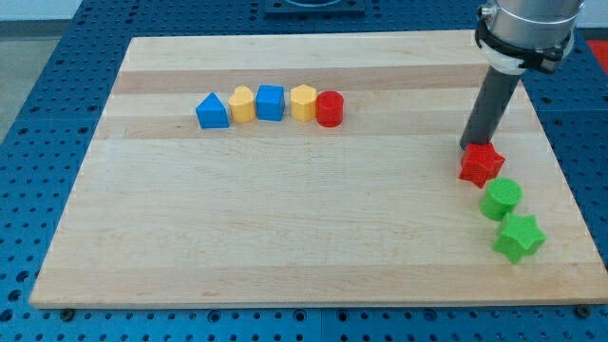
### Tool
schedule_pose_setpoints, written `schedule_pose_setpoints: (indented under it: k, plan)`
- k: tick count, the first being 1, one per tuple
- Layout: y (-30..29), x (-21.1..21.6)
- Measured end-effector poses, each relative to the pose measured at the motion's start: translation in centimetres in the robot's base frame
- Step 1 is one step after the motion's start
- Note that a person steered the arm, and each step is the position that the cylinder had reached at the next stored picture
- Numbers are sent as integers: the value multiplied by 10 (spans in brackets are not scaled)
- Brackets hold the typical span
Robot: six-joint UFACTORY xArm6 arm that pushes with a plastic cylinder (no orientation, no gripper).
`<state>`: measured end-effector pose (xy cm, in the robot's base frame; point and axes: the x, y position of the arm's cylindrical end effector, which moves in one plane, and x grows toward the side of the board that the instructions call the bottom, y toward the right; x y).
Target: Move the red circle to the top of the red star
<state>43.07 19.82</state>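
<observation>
The red circle (330, 108) stands at the right end of a row of blocks in the board's upper middle, touching a yellow block (302, 102). The red star (482, 163) lies near the board's right edge. My tip (470, 146) rests at the star's upper left edge, touching or nearly touching it, far to the right of the red circle.
The row also holds a blue cube (271, 103), a second yellow block (242, 104) and a blue triangle (212, 111). A green circle (501, 199) and a green star (519, 237) lie just below the red star. The wooden board (285, 228) ends close on the right.
</observation>
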Motion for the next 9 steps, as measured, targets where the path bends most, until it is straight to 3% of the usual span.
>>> schedule_pose_setpoints:
  k: [4, 9]
  plan:
    - [-18, -21]
    - [-227, -6]
